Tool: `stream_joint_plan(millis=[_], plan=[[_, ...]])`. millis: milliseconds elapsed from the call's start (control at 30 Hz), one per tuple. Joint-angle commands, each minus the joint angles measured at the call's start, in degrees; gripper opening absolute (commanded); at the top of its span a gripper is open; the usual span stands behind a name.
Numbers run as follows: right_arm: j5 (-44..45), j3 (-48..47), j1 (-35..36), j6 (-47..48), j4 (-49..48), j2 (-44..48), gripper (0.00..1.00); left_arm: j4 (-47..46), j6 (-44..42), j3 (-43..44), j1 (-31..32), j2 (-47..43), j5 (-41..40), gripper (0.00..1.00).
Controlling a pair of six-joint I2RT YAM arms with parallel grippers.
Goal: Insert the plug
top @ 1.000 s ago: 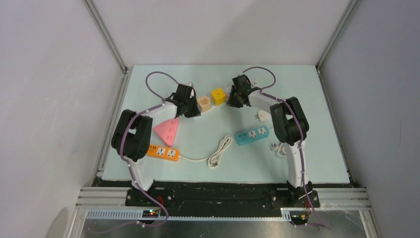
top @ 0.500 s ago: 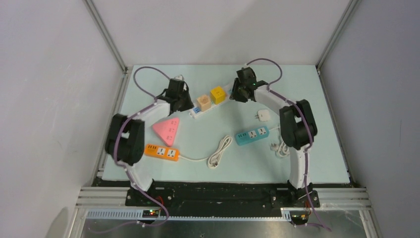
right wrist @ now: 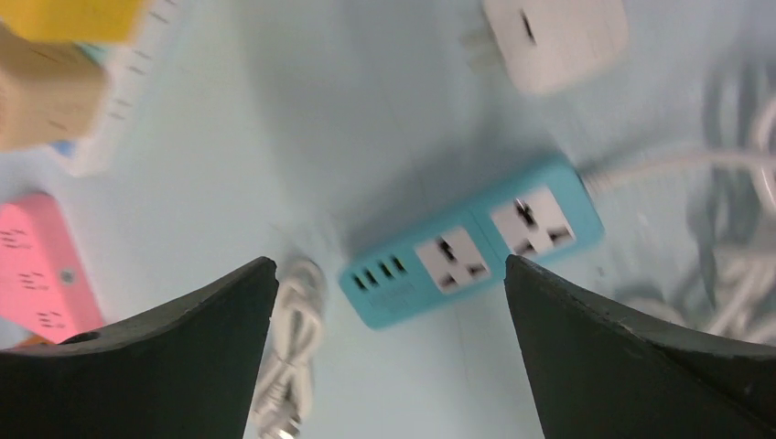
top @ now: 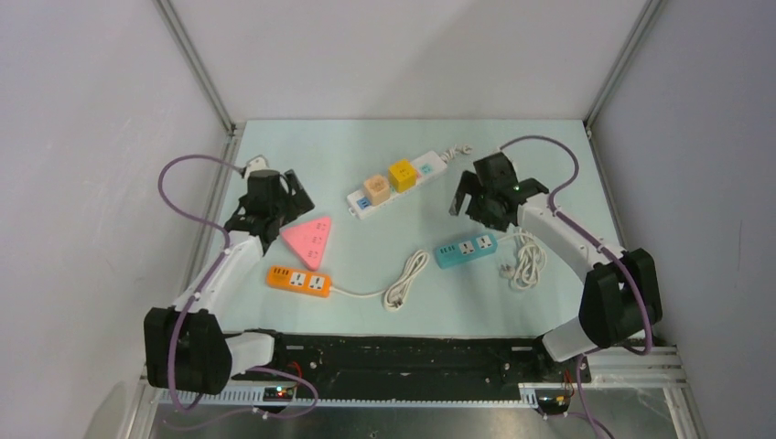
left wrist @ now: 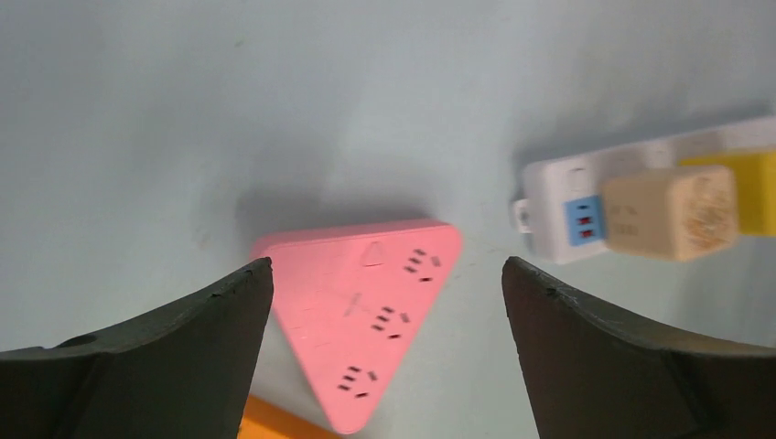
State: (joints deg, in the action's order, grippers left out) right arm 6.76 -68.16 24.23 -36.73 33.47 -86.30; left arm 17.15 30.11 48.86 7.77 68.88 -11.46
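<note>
A white power strip [top: 393,186] lies at the back of the mat. A beige cube plug [top: 376,190] and a yellow cube plug [top: 403,175] sit in its sockets; the left wrist view shows the strip [left wrist: 558,206] and the beige plug [left wrist: 673,210] at the right. My left gripper [top: 291,197] hovers open over the pink triangular strip [left wrist: 366,311], left of the white strip, holding nothing. My right gripper [top: 467,197] hangs open and empty above the teal strip [right wrist: 471,247]. A loose white adapter plug [right wrist: 554,32] lies on the mat beyond it.
An orange strip [top: 299,281] lies near the front left, its coiled cable [top: 406,279] mid-table. The teal strip's white cable bundle [top: 524,261] lies at the right. The pink strip [top: 309,240] sits between the left arm and the white strip. Walls enclose three sides.
Both grippers have opened and drawn back from the white strip, the left one to the left, the right one to the right and nearer. The cube plugs stay in the strip.
</note>
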Motion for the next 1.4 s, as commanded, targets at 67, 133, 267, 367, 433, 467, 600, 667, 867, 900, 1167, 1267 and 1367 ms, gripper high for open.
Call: stream_joint_plan(millis=[67,133,267,367,433,467,600,667,867,900,1167,1267,1367], plan=[[-1.27,2.91,-0.88,-13.71,7.99,2.29,0.99,1.36,2.46,-1.42,-4.53,-1.17,-1.00,0.99],[-1.19,2.48,-0.68,-19.13,8.83,0.53,0.99,1.36,2.41,-1.47,-4.94,-1.48,-0.88,0.99],[1.62,-1.15,0.44,-26.44,15.88,-5.15,1.00,1.29,2.44,-2.39,-5.13,-2.90,-1.22,0.99],[1.52,-3.42,0.71,-30.44,20.21,-9.01,1.00,1.29,2.23,-3.36,-5.23,-3.79,-1.59,0.99],[1.31,-4.13,0.74,-32.30,20.81,-12.18,0.99,1.30,2.04,-3.96,-5.22,-4.41,-1.65,0.99],[1.36,-4.62,0.74,-32.63,20.42,-12.91,0.99,1.26,2.00,-4.30,-5.29,-4.82,-1.68,0.99],[2.51,-7.75,0.49,-32.77,20.68,-16.91,0.99,1.21,2.19,-5.42,-5.38,-6.30,-1.64,0.99],[2.70,-9.17,0.20,-32.94,22.01,-18.42,0.99,1.20,2.08,-5.81,-5.32,-7.10,-1.96,1.00],[3.12,-9.45,0.30,-34.33,22.41,-19.74,0.92,1.14,2.19,-6.62,-5.38,-8.10,-2.46,1.00],[2.74,-9.45,0.30,-34.31,22.20,-20.28,0.91,1.18,2.26,-6.59,-5.35,-8.07,-2.53,1.00],[1.45,-9.46,0.27,-34.41,22.63,-22.33,0.87,1.15,2.97,-7.26,-5.34,-8.14,-2.11,1.00],[1.20,-9.48,0.14,-34.21,22.26,-22.81,0.75,1.07,3.32,-7.50,-5.36,-8.01,-2.05,1.00],[0.68,-9.52,-0.34,-33.86,21.53,-23.05,0.52,1.01,3.19,-7.42,-5.38,-7.86,-1.42,1.00]])
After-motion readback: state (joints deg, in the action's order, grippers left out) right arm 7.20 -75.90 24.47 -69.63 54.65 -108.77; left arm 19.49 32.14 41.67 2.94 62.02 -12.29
